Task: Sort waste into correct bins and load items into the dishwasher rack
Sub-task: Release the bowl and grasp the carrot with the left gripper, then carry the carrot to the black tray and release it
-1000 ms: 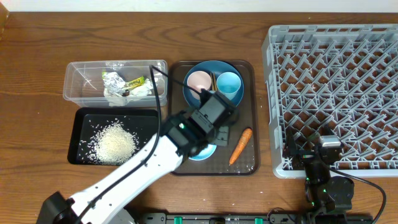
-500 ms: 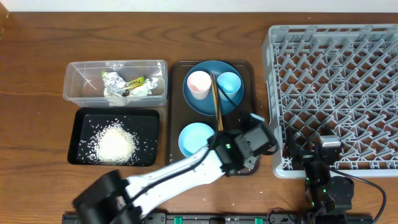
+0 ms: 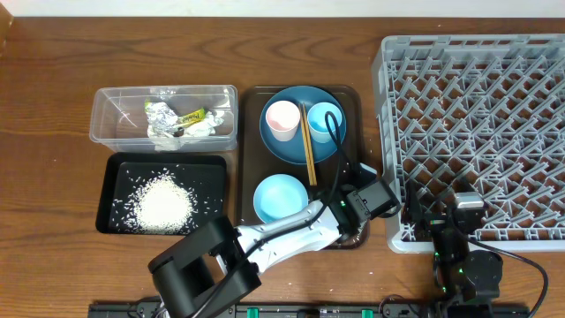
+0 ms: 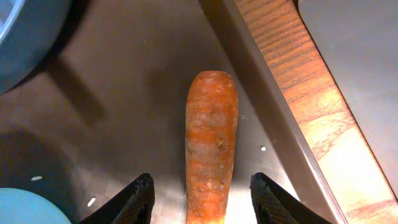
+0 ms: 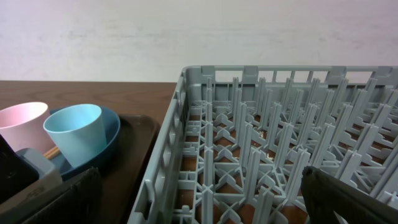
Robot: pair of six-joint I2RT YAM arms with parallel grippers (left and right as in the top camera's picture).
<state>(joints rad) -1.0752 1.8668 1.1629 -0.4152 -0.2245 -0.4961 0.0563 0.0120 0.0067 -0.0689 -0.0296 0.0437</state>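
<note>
carrot point(image 4: 211, 155) between parted left fingers point(image 4: 138, 198)

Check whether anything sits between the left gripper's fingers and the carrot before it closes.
Nothing visible does. The left gripper straddles the carrot, which lies on the brown tray. Bare tray shows in the gap on each side, between its fingers and the carrot.

Lab-like test bench: wooden table point(image 3: 53, 53), bare white wall point(image 5: 186, 31), dishwasher rack point(image 3: 477, 115)
</note>
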